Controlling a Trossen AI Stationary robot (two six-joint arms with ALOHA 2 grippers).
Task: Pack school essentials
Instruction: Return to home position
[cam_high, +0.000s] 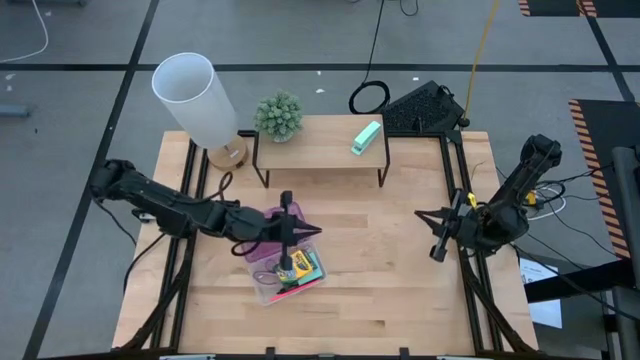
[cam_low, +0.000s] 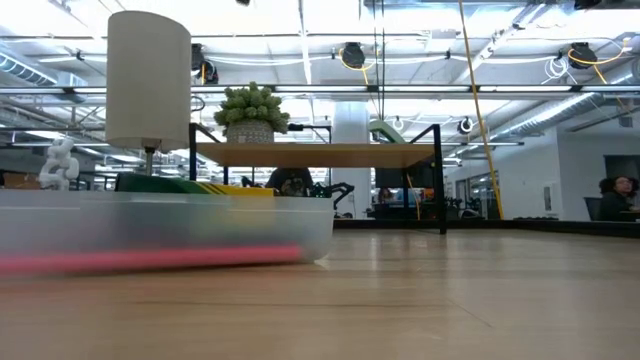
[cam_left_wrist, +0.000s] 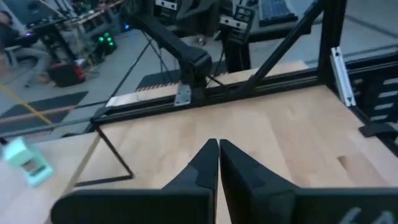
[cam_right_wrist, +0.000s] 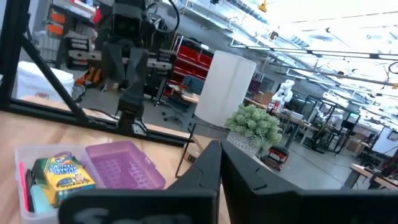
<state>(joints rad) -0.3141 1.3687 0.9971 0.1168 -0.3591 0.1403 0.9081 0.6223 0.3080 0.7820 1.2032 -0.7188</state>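
Left gripper (cam_high: 300, 232): dark two-finger tool above the table's centre-left, directly over the clear plastic case (cam_high: 285, 268); in the left wrist view its fingers (cam_left_wrist: 205, 163) lie pressed together with nothing between them.

At about 6 o'clock from this gripper, the case rests on the light wooden table (cam_high: 400, 290). Its translucent purple lid (cam_high: 268, 236) stands open on the case's 11 o'clock side.

Inside the case lies the yellow-green crayon box (cam_high: 300, 266), with a pink pencil-like stick (cam_high: 287, 288) along the wall toward 6 o'clock. The right wrist view shows the crayon box (cam_right_wrist: 62, 175) beside the lid, with a light blue item (cam_right_wrist: 38, 200) and a pink stick (cam_right_wrist: 25, 180) next to it. In the low view the case wall (cam_low: 200, 225) shows a blurred pink band (cam_low: 150, 260) along its base. Other stationery cannot be made out.

Right gripper (cam_high: 437, 232): parked at the table's 3 o'clock edge, well apart from the case; its fingers (cam_right_wrist: 208, 165) are closed together and empty.

At 12 o'clock on the table stands a low wooden shelf on black legs (cam_high: 320, 150), carrying a small green potted plant (cam_high: 278, 116) and, toward 1 o'clock, a mint-green block (cam_high: 366, 138). A white cylindrical lamp on a round wooden base (cam_high: 195, 98) stands at 11 o'clock.
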